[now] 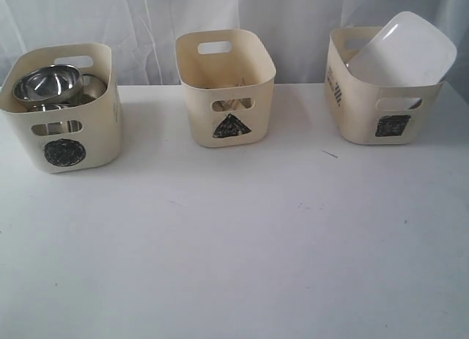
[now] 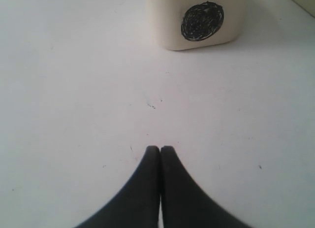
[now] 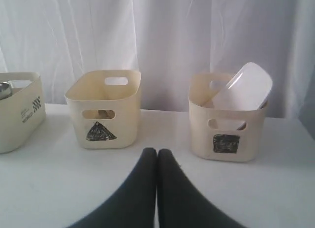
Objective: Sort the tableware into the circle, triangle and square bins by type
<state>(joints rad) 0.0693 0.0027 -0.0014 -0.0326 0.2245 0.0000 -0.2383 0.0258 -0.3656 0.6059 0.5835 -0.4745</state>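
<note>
Three cream bins stand in a row at the back of the white table. The circle bin (image 1: 62, 108) on the left holds steel bowls (image 1: 48, 83). The triangle bin (image 1: 226, 86) in the middle shows wooden chopsticks (image 1: 233, 103) through its handle slot. In the square bin (image 1: 381, 86) on the right a large white plate (image 1: 401, 50) leans upright. Neither arm shows in the exterior view. My left gripper (image 2: 160, 149) is shut and empty above bare table, facing the circle bin (image 2: 199, 21). My right gripper (image 3: 157, 151) is shut and empty, facing the triangle bin (image 3: 106, 110) and square bin (image 3: 227, 117).
A white curtain (image 1: 234, 17) hangs behind the bins. The white table (image 1: 234, 244) stretches in front of them, with small dark specks on its surface.
</note>
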